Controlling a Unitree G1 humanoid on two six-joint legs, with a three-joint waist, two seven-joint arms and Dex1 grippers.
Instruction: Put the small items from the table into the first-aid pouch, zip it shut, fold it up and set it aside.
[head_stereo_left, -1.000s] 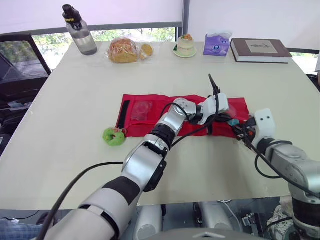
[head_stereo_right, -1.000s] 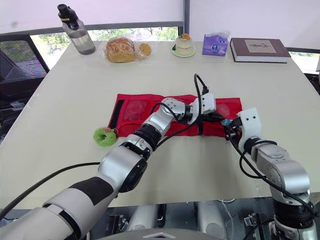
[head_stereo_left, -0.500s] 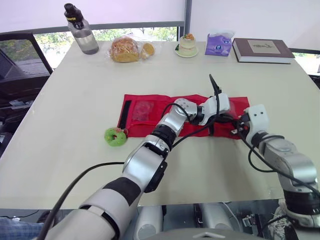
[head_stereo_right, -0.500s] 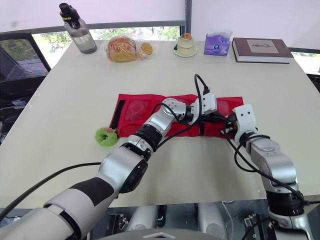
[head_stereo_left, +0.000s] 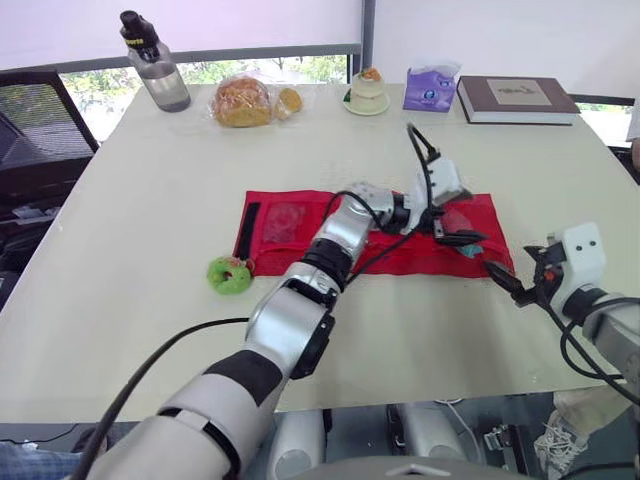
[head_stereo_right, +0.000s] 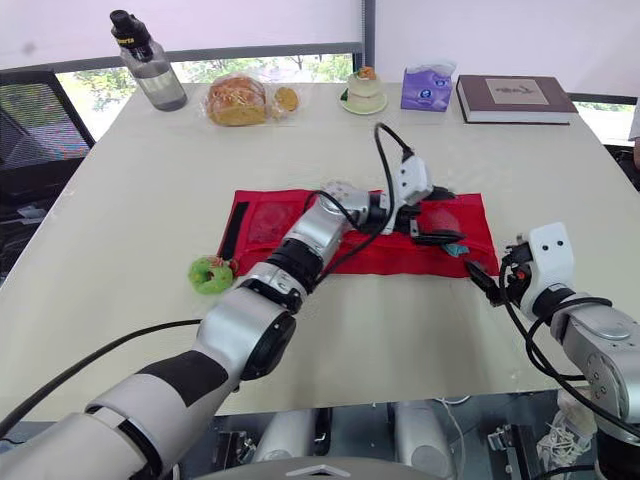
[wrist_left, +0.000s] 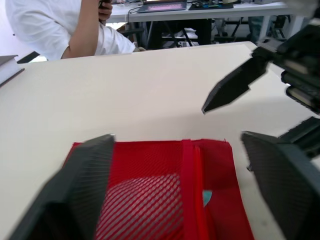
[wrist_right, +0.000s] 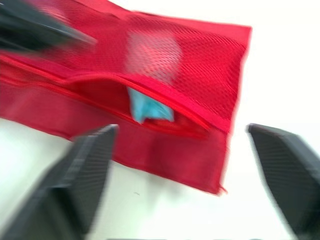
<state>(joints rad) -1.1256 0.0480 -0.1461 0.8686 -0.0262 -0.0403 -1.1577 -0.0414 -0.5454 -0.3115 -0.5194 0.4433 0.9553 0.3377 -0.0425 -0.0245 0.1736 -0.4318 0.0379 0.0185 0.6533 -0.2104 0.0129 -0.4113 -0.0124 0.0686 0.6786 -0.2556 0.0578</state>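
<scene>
Found red first-aid pouch (head_stereo_left: 275, 245) lying unfolded mid-frame on the counter (head_stereo_left: 160, 200), blue item (wrist_right: 147, 107) in its open right-hand pocket, green item (head_stereo_left: 229, 274) beside its lower-left corner, left end effector (head_stereo_left: 460, 218) spread wide over the right end, right end effector (head_stereo_left: 512, 278) wide, empty, lower right.

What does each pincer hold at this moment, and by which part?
Nothing is held. The left pincer is open over the red first-aid pouch, and the right pincer is open beside the pouch's end, gripping nothing.
</scene>
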